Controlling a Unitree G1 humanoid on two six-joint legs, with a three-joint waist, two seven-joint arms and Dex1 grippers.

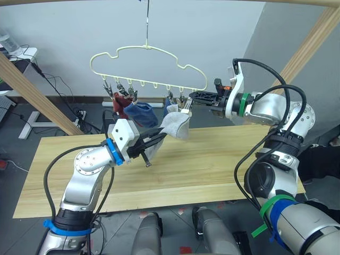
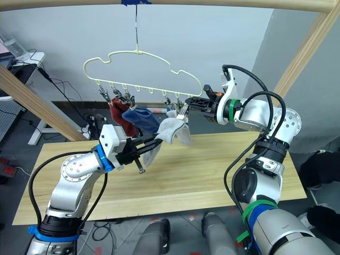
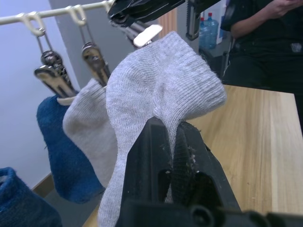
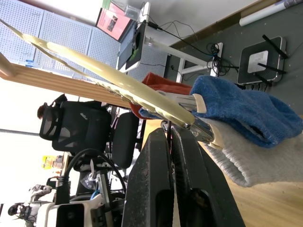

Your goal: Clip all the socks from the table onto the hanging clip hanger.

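Observation:
The pale yellow clip hanger [image 1: 149,49] hangs above the table [image 1: 212,159]. From its clips hang a rust red sock [image 1: 120,104], a blue sock [image 1: 141,112] and, in the left wrist view, a second blue sock [image 3: 61,142] and a light grey sock [image 3: 85,118]. My left gripper [image 1: 158,138] is shut on another light grey sock [image 3: 161,90], lifted over the table with its cuff just under the hanger's right end. There my right gripper [image 1: 190,96] is shut on a metal clip [image 3: 147,33], directly above that cuff.
Slanted wooden poles [image 1: 37,95] [image 1: 311,42] frame the table at both sides. A person in black [image 3: 265,28] stands beyond the table's right side. Cables and a white desk [image 1: 21,53] lie at the back left.

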